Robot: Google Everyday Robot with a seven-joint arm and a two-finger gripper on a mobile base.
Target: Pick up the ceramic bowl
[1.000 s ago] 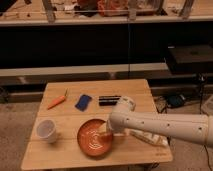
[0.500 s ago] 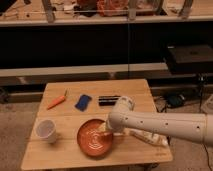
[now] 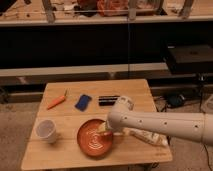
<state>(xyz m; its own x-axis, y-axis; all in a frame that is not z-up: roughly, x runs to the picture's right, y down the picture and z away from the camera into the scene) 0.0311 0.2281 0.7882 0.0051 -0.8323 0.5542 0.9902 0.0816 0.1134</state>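
The ceramic bowl (image 3: 95,138) is a wide, shallow orange-red dish with pale rings inside. It sits on the wooden table (image 3: 130,92) near the front edge, at the middle. My gripper (image 3: 106,131) reaches in from the right on a white arm (image 3: 165,126). It is at the bowl's right rim, low over the dish.
A small white cup (image 3: 46,131) stands left of the bowl. An orange carrot-like item (image 3: 56,102), a blue flat object (image 3: 83,102) and a black bar (image 3: 108,100) lie at the back of the table. A pale packet (image 3: 147,136) lies under the arm. Dark shelving stands behind.
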